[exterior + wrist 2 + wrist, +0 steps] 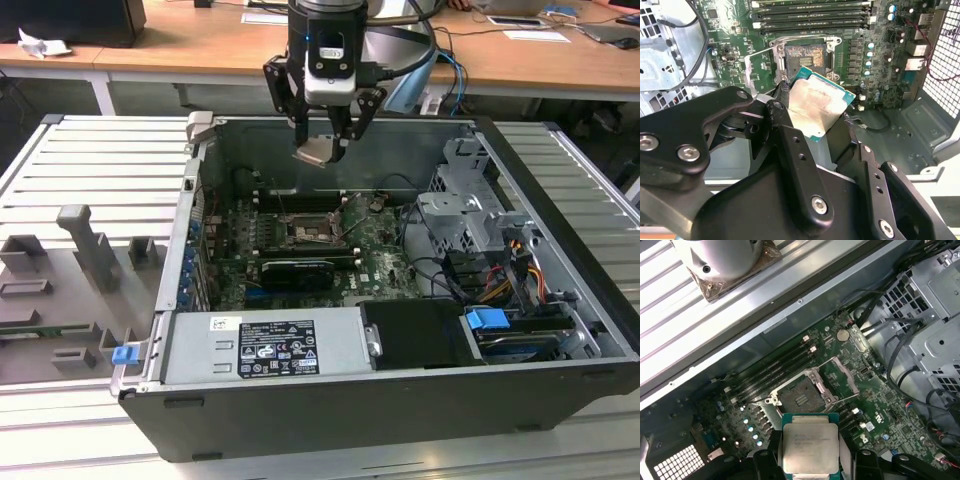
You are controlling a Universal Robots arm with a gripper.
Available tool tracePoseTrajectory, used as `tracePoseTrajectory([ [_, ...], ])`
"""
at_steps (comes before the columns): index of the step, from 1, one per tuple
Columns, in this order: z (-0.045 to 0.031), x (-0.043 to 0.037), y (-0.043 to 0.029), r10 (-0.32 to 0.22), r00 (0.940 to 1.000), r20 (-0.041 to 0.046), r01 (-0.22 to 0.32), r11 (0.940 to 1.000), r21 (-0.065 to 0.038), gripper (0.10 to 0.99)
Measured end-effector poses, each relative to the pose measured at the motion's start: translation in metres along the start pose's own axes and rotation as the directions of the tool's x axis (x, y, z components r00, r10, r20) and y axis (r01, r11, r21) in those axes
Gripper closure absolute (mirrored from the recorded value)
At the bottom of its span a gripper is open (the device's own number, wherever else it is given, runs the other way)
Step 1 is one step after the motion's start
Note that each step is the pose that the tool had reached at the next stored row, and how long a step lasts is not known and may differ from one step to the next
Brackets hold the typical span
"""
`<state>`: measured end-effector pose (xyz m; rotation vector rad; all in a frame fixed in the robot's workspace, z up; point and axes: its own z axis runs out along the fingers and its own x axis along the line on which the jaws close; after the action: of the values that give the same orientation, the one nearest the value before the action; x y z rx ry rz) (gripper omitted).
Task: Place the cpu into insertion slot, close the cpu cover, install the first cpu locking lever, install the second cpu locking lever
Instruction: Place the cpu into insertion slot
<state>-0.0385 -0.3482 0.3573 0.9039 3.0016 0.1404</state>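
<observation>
With the gripper (325, 140) clamped on the chip (810, 447) above the socket (801, 399), the chip's edges probably need squaring to the socket, then a level, unforced descent.

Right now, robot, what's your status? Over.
Gripper shut on the cpu, in the air. Insertion slot below, open, no chip in it. Nothing between them.
</observation>
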Motion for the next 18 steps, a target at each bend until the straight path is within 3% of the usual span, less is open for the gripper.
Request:
tracePoseTrajectory([
  [7,0.0026,0.0001,-0.0003,0.008,1.0000,0.0001,-0.008,1.0000,0.002,0.549],
  [12,0.0045,0.0001,-0.0005,0.019,0.9998,-0.0086,-0.019,0.9998,0.009,0.549],
  [17,0.0070,-0.0002,-0.0005,0.042,0.9991,-0.0064,-0.042,0.9991,0.009,0.549],
  [18,0.0083,-0.0003,-0.0006,0.053,0.9986,-0.0022,-0.053,0.9985,0.013,0.549],
])
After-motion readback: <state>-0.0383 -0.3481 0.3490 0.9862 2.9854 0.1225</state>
